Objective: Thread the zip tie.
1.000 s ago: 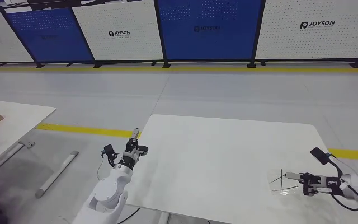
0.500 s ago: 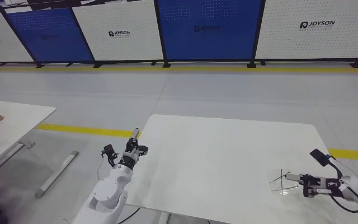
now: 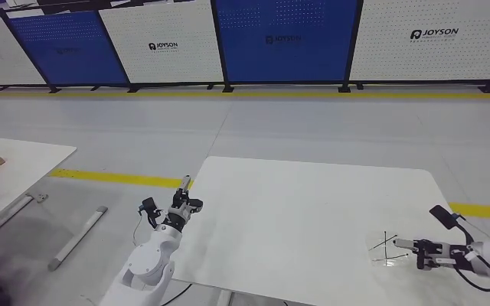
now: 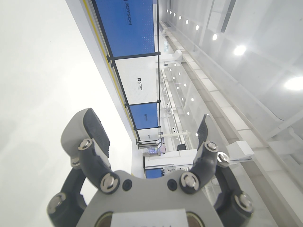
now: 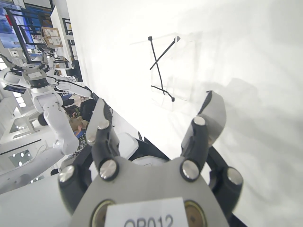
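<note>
1. A white table point(image 3: 306, 222) stands on a pale grey floor point(image 3: 306, 126).
2. Blue and white pegboard panels point(image 3: 287, 38) line the far side, behind a yellow floor line point(image 3: 230, 94).
3. A second white table point(image 3: 23, 164) sits at the left.
4. Round ceiling lights point(image 4: 239, 50) shine overhead.

Lighting: bright, even, overhead. Ceiling lamps point(image 4: 239, 50): blown-out white spots in left wrist view. Table point(image 5: 142, 8): glares near-white in both wrist views, evenly lit in top view. Wrist views: straight lines bow toward the edges.

zip ties point(image 3: 385, 245) too tiny from above for detail; near edge of table point(image 3: 306, 222) partly off-frame
</note>
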Motion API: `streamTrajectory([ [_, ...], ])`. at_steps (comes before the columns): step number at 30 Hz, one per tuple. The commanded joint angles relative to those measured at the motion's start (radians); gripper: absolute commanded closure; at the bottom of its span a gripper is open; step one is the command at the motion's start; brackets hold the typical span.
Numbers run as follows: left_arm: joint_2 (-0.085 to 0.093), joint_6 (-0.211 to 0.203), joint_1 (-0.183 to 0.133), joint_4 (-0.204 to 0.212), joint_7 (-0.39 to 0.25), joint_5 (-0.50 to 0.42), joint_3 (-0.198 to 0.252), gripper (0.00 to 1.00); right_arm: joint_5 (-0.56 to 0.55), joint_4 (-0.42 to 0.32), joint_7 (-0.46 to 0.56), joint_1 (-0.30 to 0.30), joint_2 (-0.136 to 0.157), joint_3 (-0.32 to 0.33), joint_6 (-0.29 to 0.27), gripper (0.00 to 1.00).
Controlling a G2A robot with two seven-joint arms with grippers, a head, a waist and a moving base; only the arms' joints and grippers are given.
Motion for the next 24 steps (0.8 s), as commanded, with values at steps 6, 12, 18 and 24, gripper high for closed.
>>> streamTrajectory([
  [6,0.0,0.0,0.0,0.0,0.0,0.0,0.0,0.0,-0.003,0.033,0.011,0.021,0.0,-0.015,0.009,0.59],
  [12,0.0,0.0,0.0,0.0,0.0,0.0,0.0,0.0,-0.008,0.061,0.017,0.044,-0.002,-0.036,0.015,0.62],
  [18,0.0,0.0,0.0,0.0,0.0,0.0,0.0,0.0,-0.014,0.075,0.018,0.06,-0.003,-0.05,0.02,0.64],
  [24,0.0,0.0,0.0,0.0,0.0,0.0,0.0,0.0,-0.021,0.085,0.024,0.073,-0.003,-0.065,0.028,0.75],
])
